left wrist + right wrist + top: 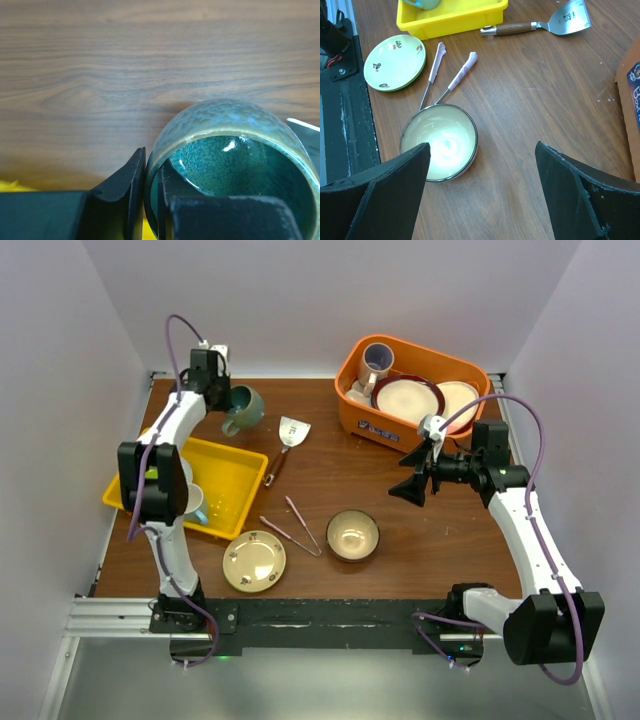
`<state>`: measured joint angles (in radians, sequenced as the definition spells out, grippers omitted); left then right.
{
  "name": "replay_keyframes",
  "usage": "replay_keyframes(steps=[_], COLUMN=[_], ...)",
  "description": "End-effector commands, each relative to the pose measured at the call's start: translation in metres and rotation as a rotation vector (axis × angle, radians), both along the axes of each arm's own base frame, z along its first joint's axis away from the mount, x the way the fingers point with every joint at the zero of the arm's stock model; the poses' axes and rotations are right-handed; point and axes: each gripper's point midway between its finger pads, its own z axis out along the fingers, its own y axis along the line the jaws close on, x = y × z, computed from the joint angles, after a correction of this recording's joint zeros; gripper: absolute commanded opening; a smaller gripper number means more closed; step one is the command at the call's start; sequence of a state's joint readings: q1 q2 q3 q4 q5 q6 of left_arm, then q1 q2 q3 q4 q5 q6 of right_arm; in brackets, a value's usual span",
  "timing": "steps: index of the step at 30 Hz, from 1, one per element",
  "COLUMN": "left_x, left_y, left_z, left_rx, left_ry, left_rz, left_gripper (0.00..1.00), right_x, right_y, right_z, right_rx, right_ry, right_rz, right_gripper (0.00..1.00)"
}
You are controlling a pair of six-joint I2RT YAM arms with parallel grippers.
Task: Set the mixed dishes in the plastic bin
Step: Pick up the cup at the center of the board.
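Observation:
A teal mug [243, 408] is at the back left of the table, and my left gripper [231, 397] is shut on its rim. In the left wrist view one finger [125, 192] lies outside the teal mug [235, 165] and the other inside, pinching the wall at my left gripper [150, 187]. The orange plastic bin [357, 415] at the back right holds a lavender mug [378, 362], a brown-rimmed plate [407, 398] and a cream plate [459, 400]. My right gripper [412, 476] hovers open in front of the bin, above bare wood [482, 187]. A bronze bowl [353, 535] [440, 142] and a pale cream plate [254, 561] [395, 61] sit near the front.
A yellow tray [225, 475] at the left holds a pale blue cup [196, 506]. A metal spatula [287, 443] [555, 22] lies mid-table. Pink tongs [296, 524] [452, 75] lie between the plate and the bowl. The bin's corner [630, 100] shows at the right wrist view's edge.

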<state>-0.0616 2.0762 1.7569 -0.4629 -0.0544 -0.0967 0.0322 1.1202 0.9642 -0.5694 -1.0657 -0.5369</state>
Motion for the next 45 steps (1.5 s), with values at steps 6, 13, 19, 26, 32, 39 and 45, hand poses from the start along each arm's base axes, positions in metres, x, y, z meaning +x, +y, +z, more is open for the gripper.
replay_keyframes(steps=[6,13,19,26,32,39,45], left_x=[-0.034,-0.108,-0.168,-0.205,-0.218,-0.228,-0.227], left_y=[-0.021,-0.090,-0.136,-0.190,-0.222,-0.258,-0.277], left_z=[0.169,0.185,0.192,0.185,0.188,0.191,0.190], left_rx=[-0.172,-0.255,-0.368,-0.434,-0.399,-0.405,-0.417], left_ry=[-0.509,-0.594,-0.624,-0.587,-0.583,-0.576,-0.556], left_rz=[0.072,0.080,0.121,0.185,0.282,0.304,0.304], left_gripper=[0.00,0.00,0.00,0.00,0.00,0.00,0.00], right_x=[0.005,0.010,0.019,0.029,0.044,0.050,0.064], right_y=[-0.003,-0.004,-0.003,0.021,0.029,0.047,0.048], right_z=[0.015,0.036,0.067,0.111,0.124,0.113,0.108], right_rx=[-0.008,-0.015,-0.092,-0.115,-0.084,-0.095,-0.108], right_ry=[-0.074,-0.096,-0.079,-0.120,-0.112,-0.045,-0.050], right_rz=[0.005,-0.016,-0.065,-0.165,-0.247,-0.335,-0.525], right_gripper=[0.90,0.90,0.90,0.90,0.89,0.90,0.94])
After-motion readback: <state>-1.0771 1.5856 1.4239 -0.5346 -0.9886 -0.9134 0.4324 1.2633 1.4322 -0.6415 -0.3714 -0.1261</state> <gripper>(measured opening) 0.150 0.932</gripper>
